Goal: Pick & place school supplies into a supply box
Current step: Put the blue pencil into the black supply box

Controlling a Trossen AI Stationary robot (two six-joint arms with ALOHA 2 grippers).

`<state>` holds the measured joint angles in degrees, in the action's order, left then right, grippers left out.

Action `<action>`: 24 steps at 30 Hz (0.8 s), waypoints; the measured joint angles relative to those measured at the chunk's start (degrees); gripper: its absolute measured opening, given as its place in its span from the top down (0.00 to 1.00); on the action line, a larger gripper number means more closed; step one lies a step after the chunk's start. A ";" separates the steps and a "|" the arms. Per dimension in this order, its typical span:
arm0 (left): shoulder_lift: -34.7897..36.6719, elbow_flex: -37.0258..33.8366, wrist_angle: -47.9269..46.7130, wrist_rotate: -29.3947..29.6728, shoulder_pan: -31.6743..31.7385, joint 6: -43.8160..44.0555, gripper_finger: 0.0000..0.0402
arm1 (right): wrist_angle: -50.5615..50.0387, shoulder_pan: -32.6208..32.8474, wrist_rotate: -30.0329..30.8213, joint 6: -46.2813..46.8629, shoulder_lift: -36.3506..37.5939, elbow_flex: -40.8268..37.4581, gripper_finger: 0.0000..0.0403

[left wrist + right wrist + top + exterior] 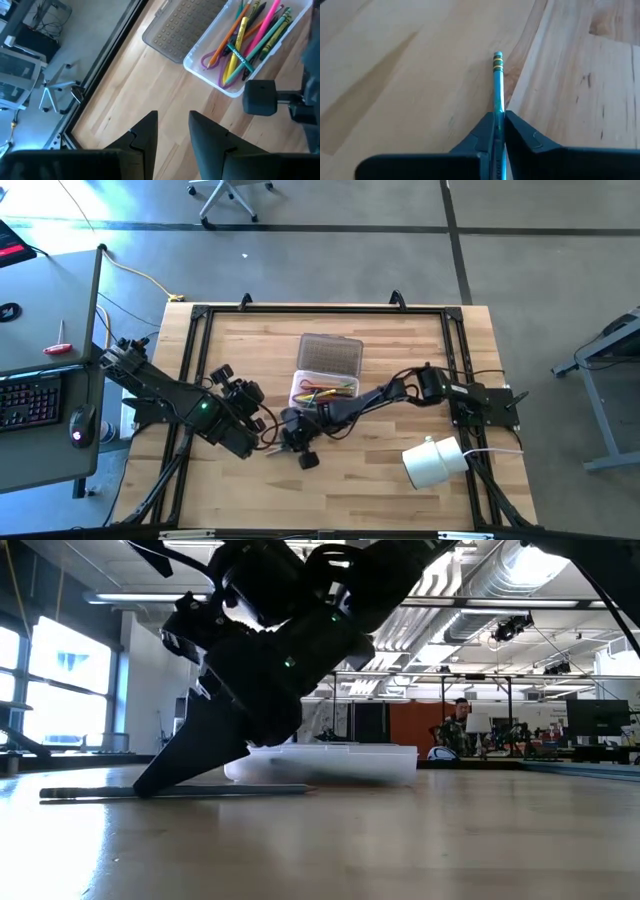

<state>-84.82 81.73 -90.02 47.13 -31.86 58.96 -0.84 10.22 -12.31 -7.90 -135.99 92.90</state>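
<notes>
In the overhead view the right gripper [297,442] sits just below centre frame, low over the wooden worktop [350,490], its arm running in from the right side. Its wrist view shows the jaws clamped on a teal pencil [497,90] that lies flat on the wood, the banded end sticking out past the fingertips [487,127]. In the table-level view a long thin pencil [175,792] lies on the worktop at lower left, with the dark fingers coming down onto it.

The left gripper [262,423] hovers just left of the right one, left of centre in the overhead view. Its jaws stand apart and empty above bare wood in its own wrist view, fingers [145,135] at the bottom of that frame.

The supply box [324,391] lies open near centre frame, just above the two grippers, its dotted lid [330,355] folded back toward the top of the picture. Inside the tray lie the school supplies [250,35]: yellow, green, orange and pink sticks, plus a purple loop.

A white roll [433,462] rests at lower right of the worktop.
</notes>
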 joint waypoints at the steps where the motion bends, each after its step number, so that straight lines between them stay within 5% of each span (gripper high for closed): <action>1: 0.00 0.00 0.01 0.00 0.00 0.00 0.64 | 1.42 0.33 0.53 0.78 0.27 0.01 0.95; 11: 0.00 0.00 0.01 0.04 0.00 1.53 0.64 | -2.90 4.07 14.85 2.97 8.28 -0.12 0.99; 19: 0.00 0.02 0.00 0.00 0.00 4.19 0.64 | -23.44 4.39 30.83 -2.08 18.74 -0.07 0.99; 24: 0.00 0.02 0.05 -0.04 0.00 4.92 0.64 | -30.90 0.52 33.37 -0.31 20.83 -0.09 0.99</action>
<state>-84.82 81.76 -89.97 47.10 -31.86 63.88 -31.74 10.74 21.06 -8.21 -115.16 92.82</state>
